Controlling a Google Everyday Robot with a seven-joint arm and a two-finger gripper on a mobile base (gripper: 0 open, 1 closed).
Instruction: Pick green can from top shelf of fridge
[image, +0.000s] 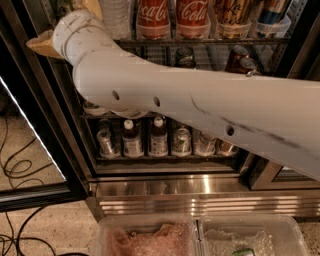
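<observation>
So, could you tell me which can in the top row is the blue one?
The rightmost can, beside the gold one; the other two are red Coca-Cola cans. The gripper is at top left.

Gripper (60, 25): upper left of view, raised against the upper part of the fridge (200, 192).

Floor (50, 225): speckled beige, visible well below my gripper, mostly on the left side.

Black cables (15, 167) loop over the floor below the gripper, toward the left edge. More strands run down to the bottom left corner.

The fridge's stainless base stands on the floor, below and right of the gripper.

Two clear plastic bins (145, 219) sit side by side just in front of that base, lowest in view. Cannot tell whether they rest on the floor itself.
</observation>
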